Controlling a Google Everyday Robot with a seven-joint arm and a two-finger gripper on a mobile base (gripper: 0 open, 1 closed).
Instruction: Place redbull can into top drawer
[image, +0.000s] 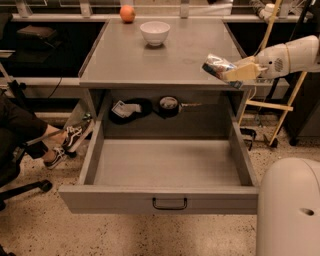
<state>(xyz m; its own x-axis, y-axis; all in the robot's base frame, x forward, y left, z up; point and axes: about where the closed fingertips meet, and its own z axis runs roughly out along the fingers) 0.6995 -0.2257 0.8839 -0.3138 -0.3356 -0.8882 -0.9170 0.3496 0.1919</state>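
The pincer (229, 73) reaches in from the right on a white arm (292, 54), above the right front corner of the grey surface (160, 62). Its pale fingers (242, 73) pinch the redbull can (215, 64), which is tilted and clear of the surface, its silver end pointing left. Below and to the left of the can, the top drawer (115, 199) is pulled wide open, its black bar handle (170, 203) centred on the front panel. Dark items (131, 108) lie in the recess behind the drawer, under the surface. A white bowl (154, 32) stands near the back of the surface, well apart from the can, with an orange fruit (127, 13) behind it to the left. A sneakered foot (75, 137) shows at the left, and the robot's rounded white body (287, 210) fills the lower right corner.
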